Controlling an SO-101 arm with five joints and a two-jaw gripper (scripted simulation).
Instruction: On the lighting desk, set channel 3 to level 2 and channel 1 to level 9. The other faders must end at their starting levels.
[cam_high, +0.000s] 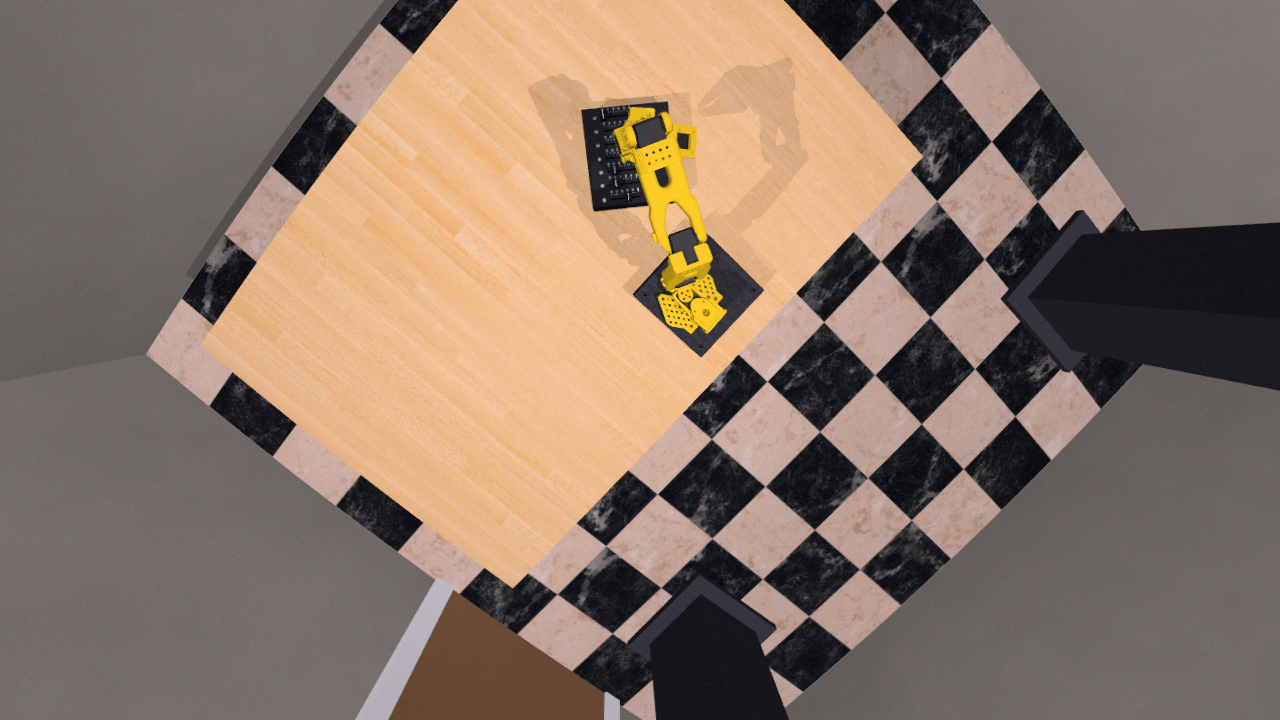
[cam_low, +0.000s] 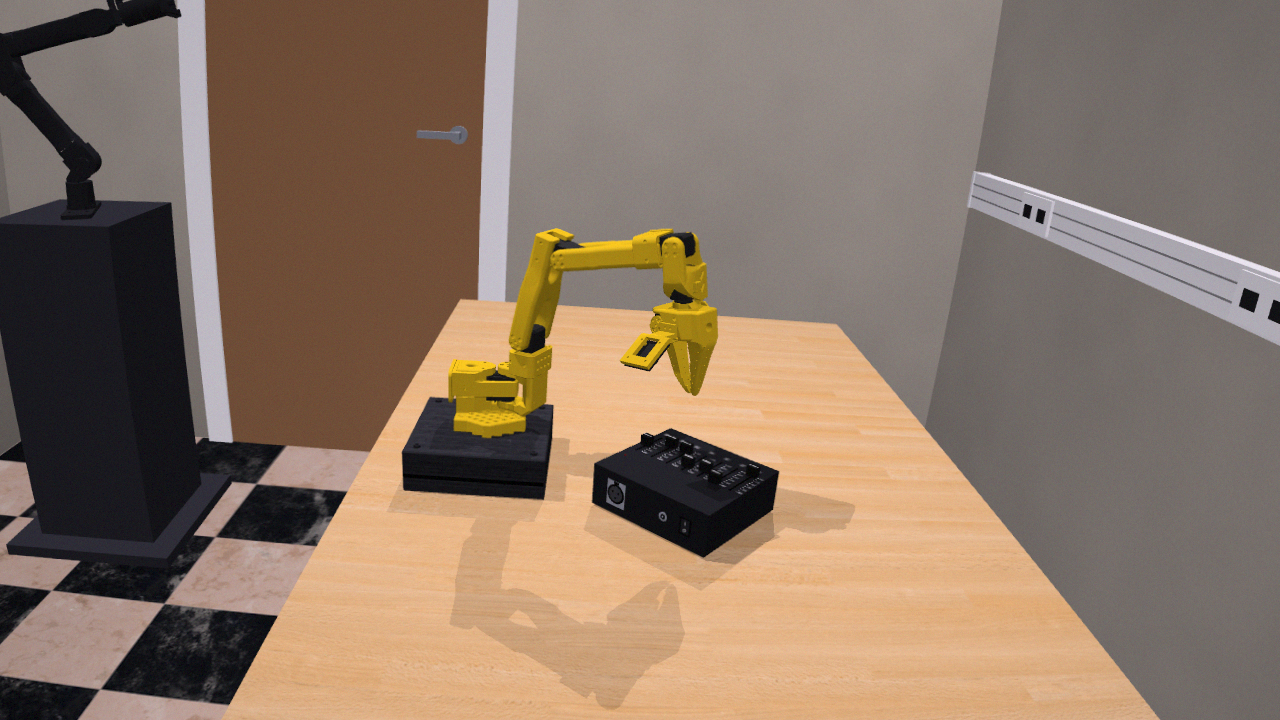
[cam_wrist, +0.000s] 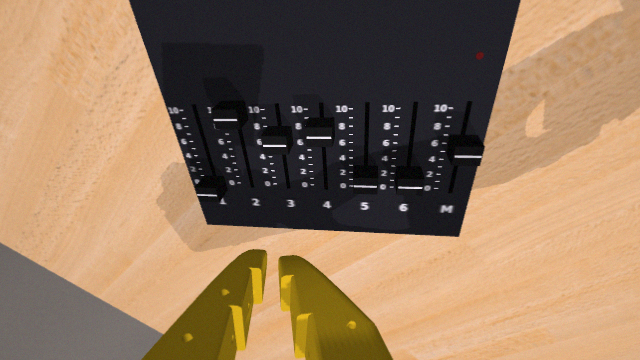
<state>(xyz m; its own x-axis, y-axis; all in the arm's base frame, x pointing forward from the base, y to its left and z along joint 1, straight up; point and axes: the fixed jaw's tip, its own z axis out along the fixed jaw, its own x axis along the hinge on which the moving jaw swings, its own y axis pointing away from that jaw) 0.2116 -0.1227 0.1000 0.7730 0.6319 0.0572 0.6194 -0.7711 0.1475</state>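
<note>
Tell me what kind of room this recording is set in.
Probably a small lab or workshop room, not a stage or studio. A wooden table carries the yellow arm and a black lighting desk; around it are a checkered tile floor, a brown door and a wall power strip.

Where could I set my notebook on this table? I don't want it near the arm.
The widest bare wood runs from the lighting desk to the table's far edge, mostly free of shadow. A narrower strip borders the wall side. It is crowded between the desk and the base block, under the slightly open gripper.
</note>
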